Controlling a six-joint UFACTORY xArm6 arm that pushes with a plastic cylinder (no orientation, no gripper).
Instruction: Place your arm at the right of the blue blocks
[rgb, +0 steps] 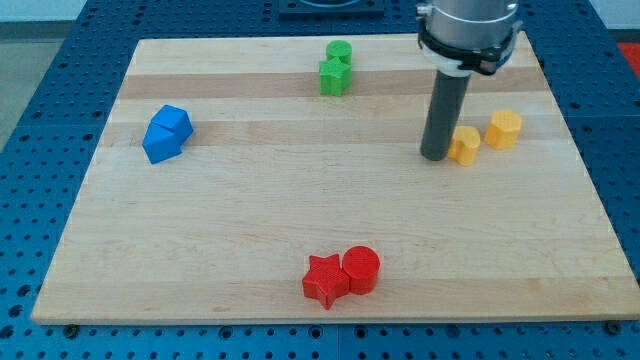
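My tip (434, 157) rests on the pale wooden tabletop (300, 220) at the view's right, just beside a small yellow block (464, 146), with a yellow hexagonal block (504, 129) a little further right. There are no fingers: the arm ends in a plain dark rod that holds nothing. The two blue blocks (166, 133), angular, smooth and touching each other, sit well apart from my tip, far toward the view's left and slightly higher. The coming move, I judge, is a long slide leftward, stopping at their right side. Two green blocks (336, 68) stand near the top; a red star block (325, 280) touches a red cylinder block (361, 269) at the bottom.
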